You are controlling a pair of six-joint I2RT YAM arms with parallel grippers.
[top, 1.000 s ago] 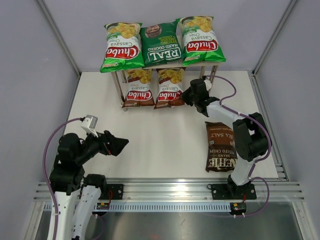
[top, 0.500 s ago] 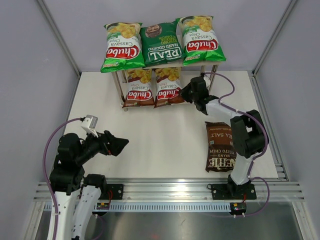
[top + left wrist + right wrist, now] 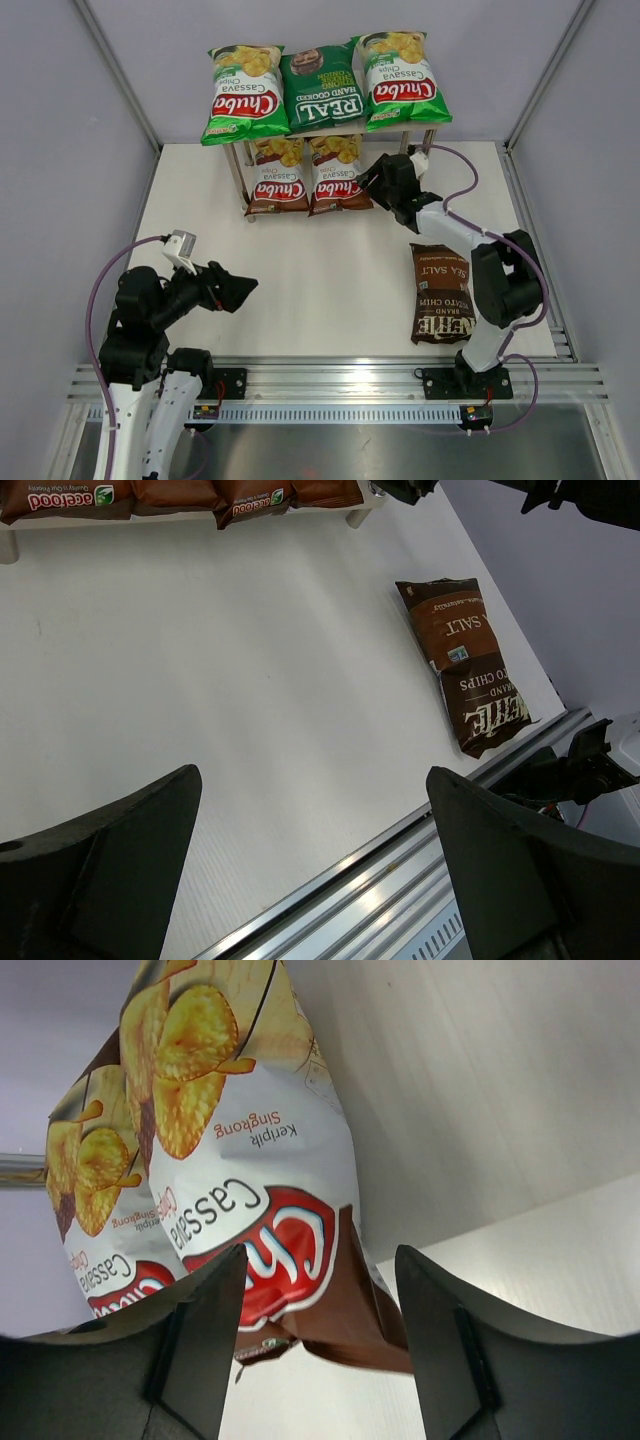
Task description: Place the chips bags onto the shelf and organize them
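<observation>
Facing brown bag (image 3: 230, 1160) edge: right tool (image 3: 320, 1257)

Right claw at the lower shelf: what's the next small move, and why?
Probably draw the right claw straight back from the shelf: its jaws are apart around the right-hand brown Chuba bag, which lies on the lower tier, and the Kettle bag is on the table.

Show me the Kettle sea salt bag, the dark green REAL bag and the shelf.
Kettle sea salt bag (image 3: 441, 294): top view, middle of its face.
REAL bag (image 3: 321, 88): top view, middle of its face.
shelf (image 3: 238, 180): top view, left front leg.
</observation>
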